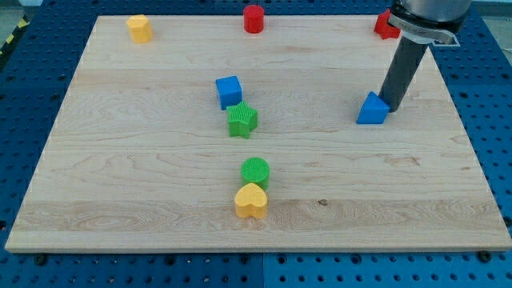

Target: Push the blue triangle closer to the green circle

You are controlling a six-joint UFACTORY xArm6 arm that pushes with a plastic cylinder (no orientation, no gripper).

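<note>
The blue triangle (372,110) lies on the wooden board (144,184) at the view's right. My tip (391,103) stands just to its right and slightly above it, touching or nearly touching its edge. The green circle (256,171) lies low in the middle of the board, far to the left of and below the triangle. A yellow heart (251,201) sits right below the circle, touching it.
A green star (242,120) and a blue cube (229,91) sit together in the middle. A yellow block (140,28) is at the top left, a red cylinder (254,18) at top centre, and a red block (386,26) at top right, partly hidden behind the arm.
</note>
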